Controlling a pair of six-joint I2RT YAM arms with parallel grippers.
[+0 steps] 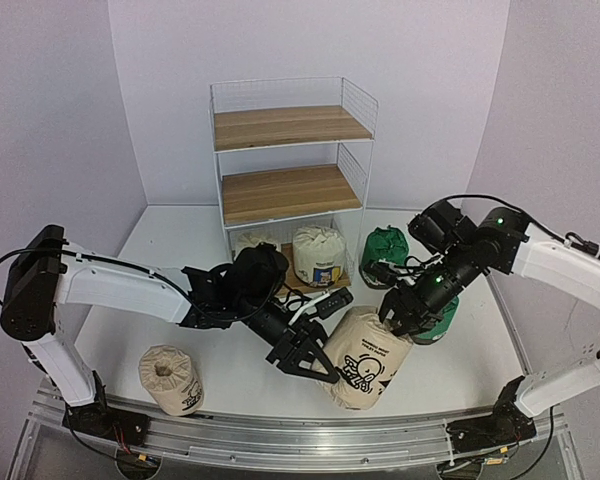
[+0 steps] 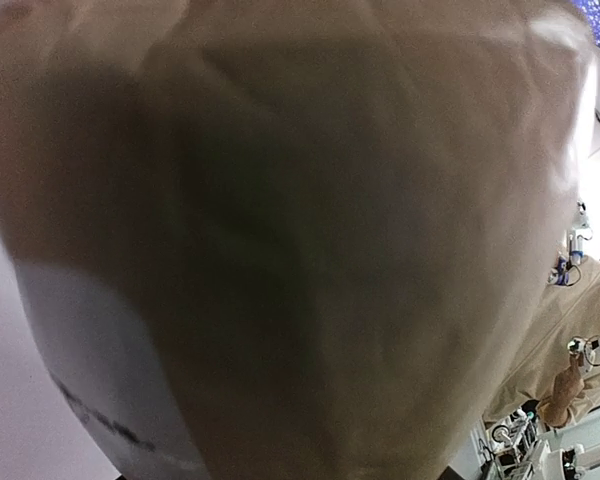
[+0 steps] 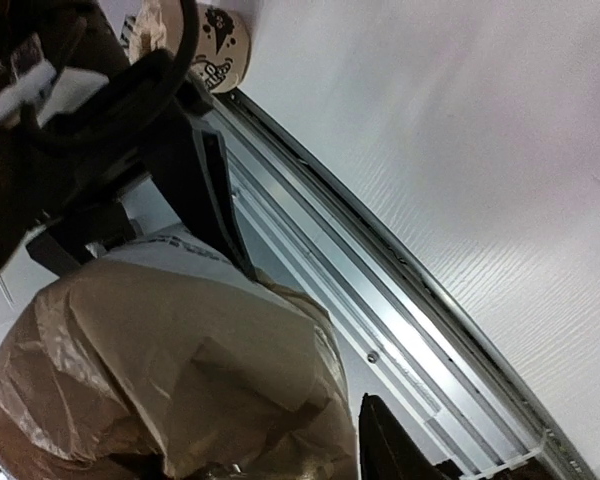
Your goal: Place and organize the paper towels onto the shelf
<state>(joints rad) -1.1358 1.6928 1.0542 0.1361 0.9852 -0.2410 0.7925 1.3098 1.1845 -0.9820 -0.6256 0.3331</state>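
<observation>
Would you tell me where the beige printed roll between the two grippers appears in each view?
Top external: beige printed roll, front centre.
Left wrist: fills nearly the whole frame.
Right wrist: lower left, crinkled wrap.
Shared landmark: the other beige roll, in the top and right wrist views only.

beige roll (image 1: 365,362) with black print, green roll (image 1: 384,250), white shelf (image 1: 217,150).
</observation>
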